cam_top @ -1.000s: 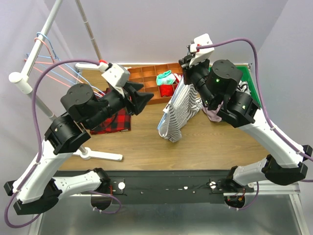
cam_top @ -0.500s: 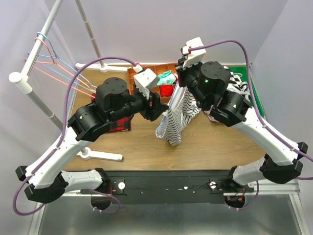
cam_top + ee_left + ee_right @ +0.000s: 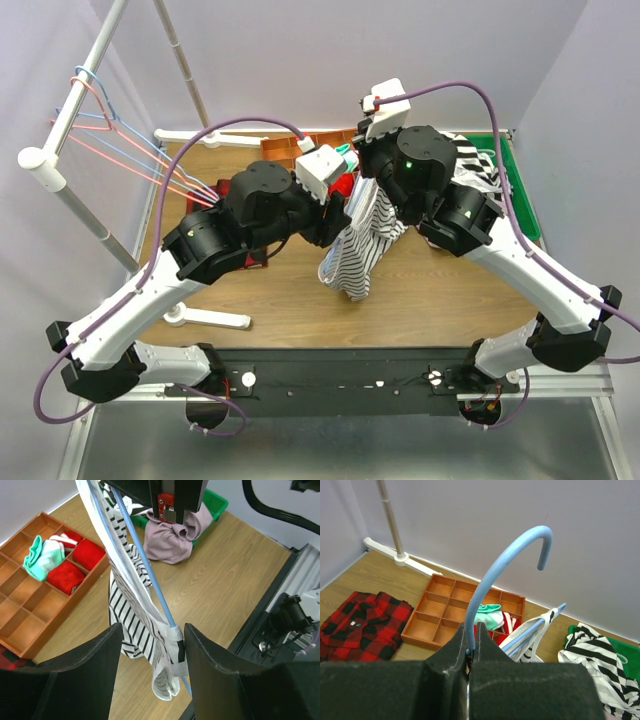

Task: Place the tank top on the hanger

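Hanger (image 3: pixel 488 579) neck inside right gripper (image 3: pixel 471 631)

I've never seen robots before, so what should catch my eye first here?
Mid-table, a striped tank top hangs draped on a light-blue hanger, which the right gripper pinches below its hook. The left gripper is beside it, jaws open either side of the cloth's lower end. At the back sits a wooden tray with red cloths.

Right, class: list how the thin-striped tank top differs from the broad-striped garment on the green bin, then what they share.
Stripes: the tank top has thin black lines, the broad-striped garment wide bands. Pose: the tank top hangs from the hanger, the broad-striped garment lies crumpled on the green bin. Both are black-and-white striped cloth.
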